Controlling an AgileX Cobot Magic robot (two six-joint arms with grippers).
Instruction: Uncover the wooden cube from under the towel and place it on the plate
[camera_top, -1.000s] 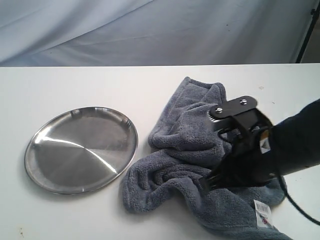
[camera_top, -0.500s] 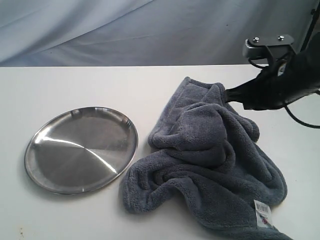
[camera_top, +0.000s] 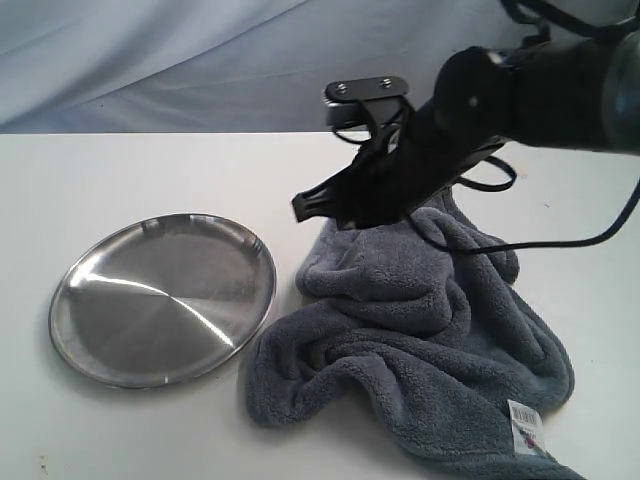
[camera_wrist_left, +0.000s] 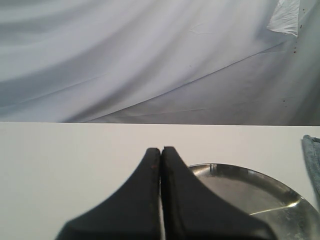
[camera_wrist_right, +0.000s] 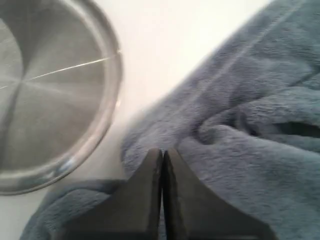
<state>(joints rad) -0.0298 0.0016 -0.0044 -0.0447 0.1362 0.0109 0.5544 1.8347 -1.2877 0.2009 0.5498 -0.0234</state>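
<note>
Find towel (camera_top: 420, 330) crumpled on counter (camera_top: 150, 170) beside plate (camera_top: 160, 300). Note white barcode tag (camera_top: 525, 425) at one corner, print unreadable. See right end effector (camera_top: 298, 207) closed, empty, above towel; left end effector (camera_wrist_left: 161, 150) likewise closed.

Right arm (camera_top: 560, 80) stretched across, nothing held.
The right gripper (camera_top: 300, 207) pointed downward, jaws pressed together, seemingly empty; the left gripper (camera_wrist_left: 161, 151) was level and closed too.
</note>
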